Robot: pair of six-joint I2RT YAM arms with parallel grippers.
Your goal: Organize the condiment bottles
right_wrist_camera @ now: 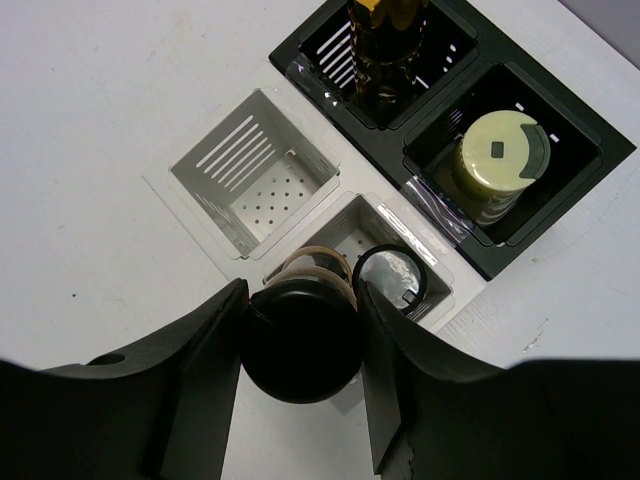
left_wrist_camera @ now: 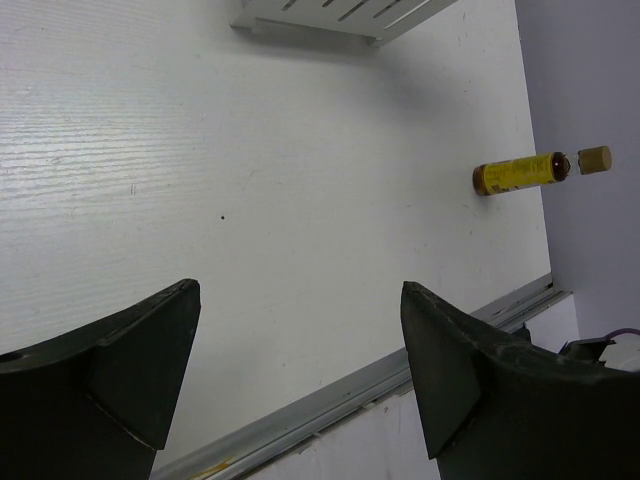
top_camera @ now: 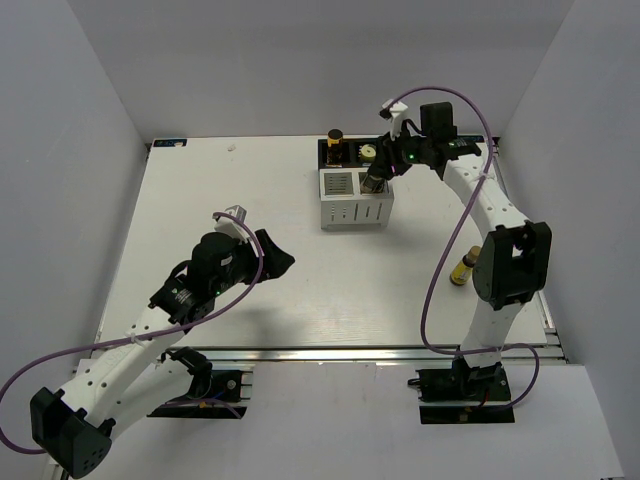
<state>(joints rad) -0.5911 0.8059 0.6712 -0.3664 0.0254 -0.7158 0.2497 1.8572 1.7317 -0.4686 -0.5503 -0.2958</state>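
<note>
Left claw, nearest, hangs with its fingers apart above the bare desk, holding nothing. To its right, a yellow bottle stands upright near the desk's right edge. Farther back, the right claw is clamped on a dark-capped bottle just above a white organizer compartment. The likely risk is that, lowered off-centre, it catches the thin rim and tips. Beyond, a black tray holds a tall bottle and a green-lidded jar.

right jaws: gripping dark bottle above white rack | yellow bottle: standing right
</note>
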